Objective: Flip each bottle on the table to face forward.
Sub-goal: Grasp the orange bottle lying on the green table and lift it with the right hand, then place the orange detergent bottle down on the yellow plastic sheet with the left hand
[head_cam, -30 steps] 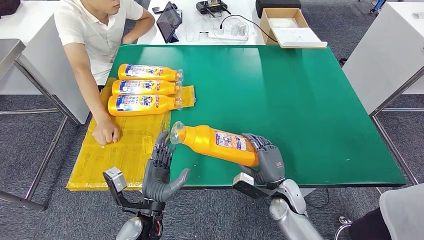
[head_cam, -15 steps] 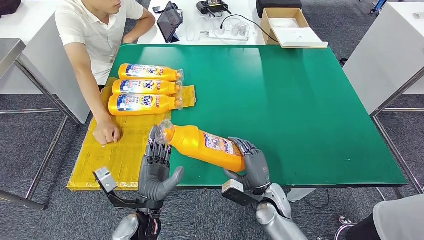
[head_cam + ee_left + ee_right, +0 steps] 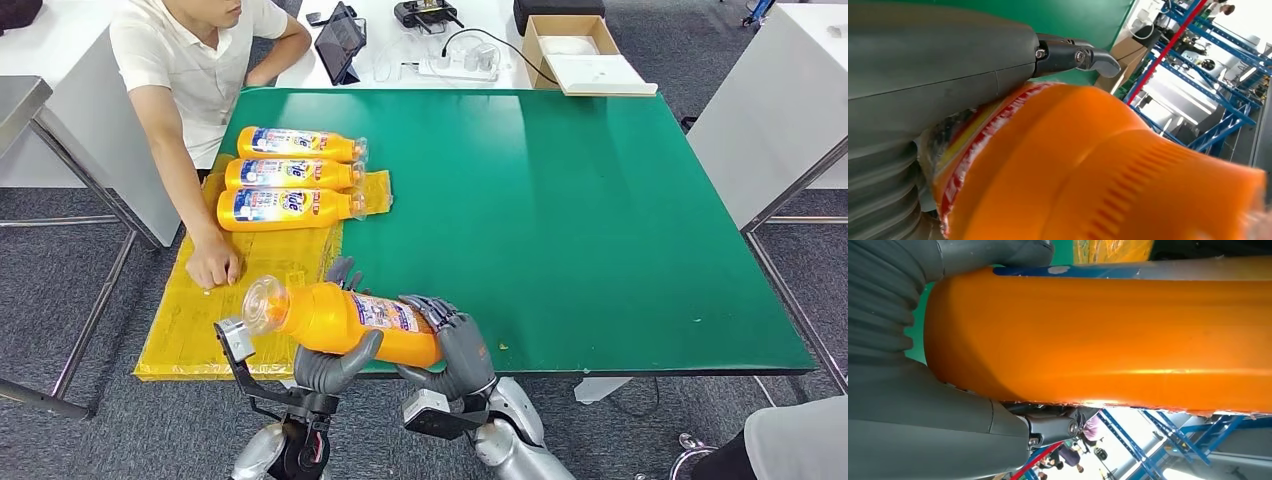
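Orange detergent bottle (image 3: 345, 320) lies sideways in both robot hands, lifted off the green table (image 3: 600, 230) near its front edge, cap end pointing toward the yellow sheet (image 3: 240, 295). Its printed label faces up. The left hand (image 3: 335, 362) cups the bottle from underneath near the neck, thumb curled up over the front of the body and the other fingers (image 3: 343, 270) showing behind it. The right hand (image 3: 455, 348) wraps the base end, fingers (image 3: 432, 308) bent over the top of the bottle. In the left wrist view the bottle (image 3: 1108, 170) presses against the grey palm (image 3: 938, 75), one dark fingertip reaching past it. In the right wrist view the orange body (image 3: 1098, 340) sits just clear of the ribbed cover (image 3: 883, 305), the thumb closed on it.

Beyond the held bottle, further back along the yellow sheet, three more orange bottles lie side by side, labels up, caps pointing toward the middle of the green table: the nearest (image 3: 285, 209), the middle one (image 3: 290, 174) and the farthest (image 3: 297, 144), each touching its neighbour. A person in a white shirt (image 3: 195, 60) sits at the far corner of the sheet, one hand (image 3: 212, 265) resting on the yellow sheet just beside the held bottle's cap. Behind the green table, a white desk carries a tablet (image 3: 337, 45), a power strip (image 3: 455, 62) and an open cardboard box (image 3: 575, 50).
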